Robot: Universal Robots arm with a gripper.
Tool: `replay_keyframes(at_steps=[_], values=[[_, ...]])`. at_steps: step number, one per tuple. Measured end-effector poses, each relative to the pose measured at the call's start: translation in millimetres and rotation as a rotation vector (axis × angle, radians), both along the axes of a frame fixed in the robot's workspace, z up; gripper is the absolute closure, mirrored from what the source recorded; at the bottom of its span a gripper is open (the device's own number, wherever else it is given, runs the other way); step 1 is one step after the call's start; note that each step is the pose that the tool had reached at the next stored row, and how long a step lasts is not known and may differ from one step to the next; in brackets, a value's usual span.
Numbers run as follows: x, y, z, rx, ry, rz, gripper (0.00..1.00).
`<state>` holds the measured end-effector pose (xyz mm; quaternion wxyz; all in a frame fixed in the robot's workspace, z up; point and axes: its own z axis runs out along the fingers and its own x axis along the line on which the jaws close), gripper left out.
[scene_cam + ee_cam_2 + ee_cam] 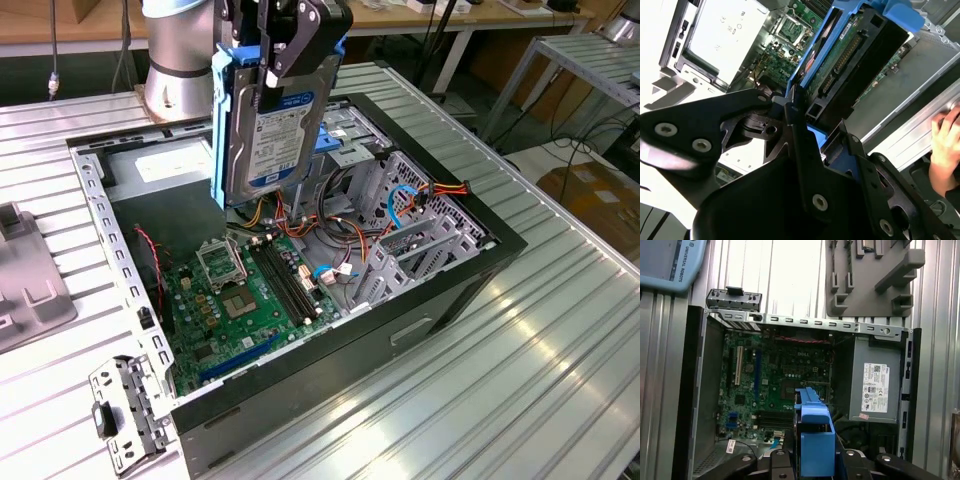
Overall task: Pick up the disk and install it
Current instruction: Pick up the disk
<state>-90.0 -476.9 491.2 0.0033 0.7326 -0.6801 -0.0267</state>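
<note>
The disk, a silver hard drive with a white-and-blue label and blue side rails, hangs upright above the open computer case. My gripper is shut on its upper end. The disk's lower edge is over the back of the case, above the motherboard and beside the metal drive cage. In the second wrist view the black fingers clamp the disk, whose green circuit-board side shows. In the first wrist view the disk's blue rail points down at the motherboard.
A grey power-supply box fills the case's far corner. Loose coloured cables run around the cage. A blue latch sits behind the disk. A grey moulded tray and a metal bracket lie outside the case. A hand rests at the table's edge.
</note>
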Motion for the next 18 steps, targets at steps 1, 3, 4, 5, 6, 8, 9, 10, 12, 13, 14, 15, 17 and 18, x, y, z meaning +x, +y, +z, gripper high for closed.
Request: replay_keyframes(at_steps=[1,3,4,5,6,8,9,10,12,13,14,15,17,18], values=[[0.4,-1.0,0.0,0.0,0.0,0.0,0.63],[1.1,-3.1,-0.1,0.0,0.0,0.0,0.63],[1.6,-4.5,-0.1,0.0,0.0,0.0,0.63],[2.0,-5.3,-0.1,0.0,0.0,0.0,0.63],[2.2,-6.1,-0.1,0.0,0.0,0.0,0.63],[2.9,-7.8,-0.2,0.0,0.0,0.0,0.63],[3.2,-8.5,-0.2,0.0,0.0,0.0,0.63],[3.7,-10.1,-0.2,0.0,0.0001,0.0,0.63],[4.8,-13.0,-0.3,0.0001,0.0,0.0,0.63],[5.7,-15.4,-0.3,-0.0001,0.0,0.0,0.63],[6.3,-17.2,-0.4,-0.0001,0.0,0.0,0.63],[6.9,-19.0,-0.4,0.0,0.0,0.0,0.63],[7.6,-21.0,-0.4,-0.0001,0.0001,0.0,0.63],[8.0,-22.4,-0.5,0.0,0.0,0.0,0.63]])
